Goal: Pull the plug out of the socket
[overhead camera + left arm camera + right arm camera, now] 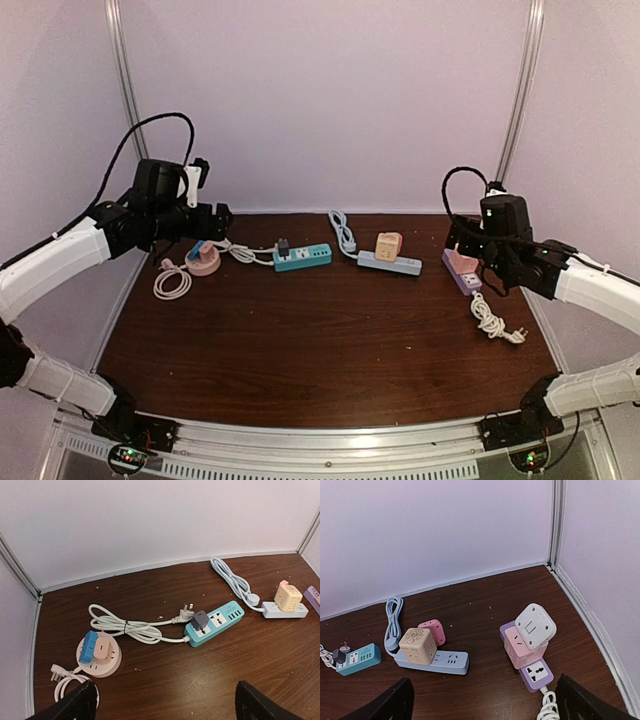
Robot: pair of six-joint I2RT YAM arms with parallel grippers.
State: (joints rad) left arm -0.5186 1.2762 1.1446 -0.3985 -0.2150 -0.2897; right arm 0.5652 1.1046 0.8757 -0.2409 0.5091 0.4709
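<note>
Left gripper (165, 707) and right gripper (485, 702) both hang with jaws apart, holding nothing. For the grey plug (199, 620) in the teal socket (215, 621), near the far edge of the table (330, 370), I'd pin the socket and pull straight up. I count four extension sockets (388, 264) and seven plugs (388, 245).
</note>
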